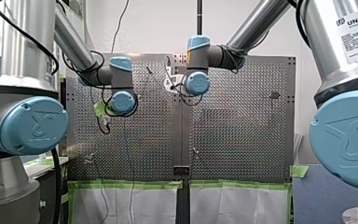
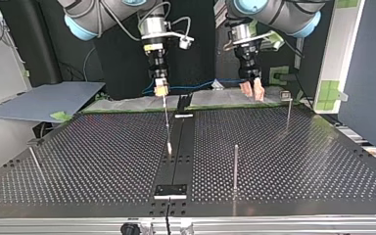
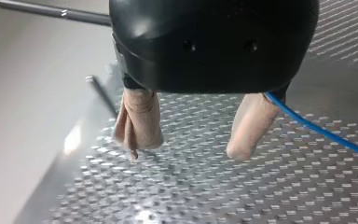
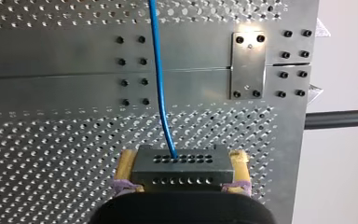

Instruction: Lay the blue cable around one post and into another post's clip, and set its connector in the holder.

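At the near edge of the top view, a small dark plate [image 2: 171, 191] sits on the shiny metal table full of little holes [image 2: 298, 161]. A bit further back, to the right of the plate, a thin metal post [image 2: 235, 166] stands straight up. Far off at the view's left, a second thin post [image 2: 34, 157] leans over. Further back, near the middle, a third thin post [image 2: 167, 127] tilts up toward my right gripper [image 2: 161, 90]. At the view's right, close to the table's far edge, a fourth post [image 2: 288, 110] stands with a small dark piece on top. My left gripper [image 2: 252, 92] hangs just to the left of it.

In the right wrist view, my right gripper's yellow pads [image 4: 239, 163] squeeze a grey metal block connector [image 4: 182, 169] with rows of small holes - one pad on each side, holding it tight. The thin blue cable [image 4: 160, 79] comes out of the block and runs away over the table.

In the left wrist view, my left gripper's soft beige pads [image 3: 140, 121] are spread wide, with nothing between them. The blue cable goes by just beside one finger - I cannot tell if it touches. Furthest back in the top view, the cable hangs in a low line between the two grippers, past the table's far edge.
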